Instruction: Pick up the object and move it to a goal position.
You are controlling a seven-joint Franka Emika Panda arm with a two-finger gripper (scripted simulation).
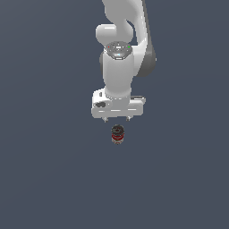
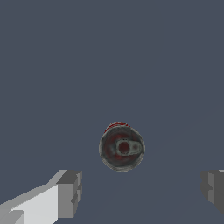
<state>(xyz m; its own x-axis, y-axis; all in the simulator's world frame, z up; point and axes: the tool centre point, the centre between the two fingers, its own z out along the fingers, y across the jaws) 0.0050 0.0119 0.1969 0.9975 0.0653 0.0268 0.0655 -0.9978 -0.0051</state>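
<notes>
While the tin can (image 1: pixel 117 133) stands upright on the flat grey surface (image 1: pixel 44 179) just below the middle of the exterior view, the white gripper (image 1: pixel 117 119) hangs directly above it, with the arm (image 1: pixel 118 67) rising to the top edge of that frame. The jaws are spread wide apart and hold nothing. In the wrist view the two grey fingertips (image 2: pixel 70 192) sit at the lower left and lower right corners, and the can (image 2: pixel 122 146) lies a little below the centre, showing its dark lid with a strip of red label above it.

The step in hand looks like the approach before the grasp. In the wrist view the can sits roughly midway between the fingertips across the frame, yet higher in the picture than the line joining them. That suggests the gripper should shift slightly so the can falls on that line before it goes down. The can is far narrower than the opening, so clearance on either side should be easy.

A straight vertical descent would suit, stopping with the pads level with the can's label rather than its lid rim, then closing evenly. A lopsided closure could tip or roll the small cylinder. No goal marker can be seen in either view.
</notes>
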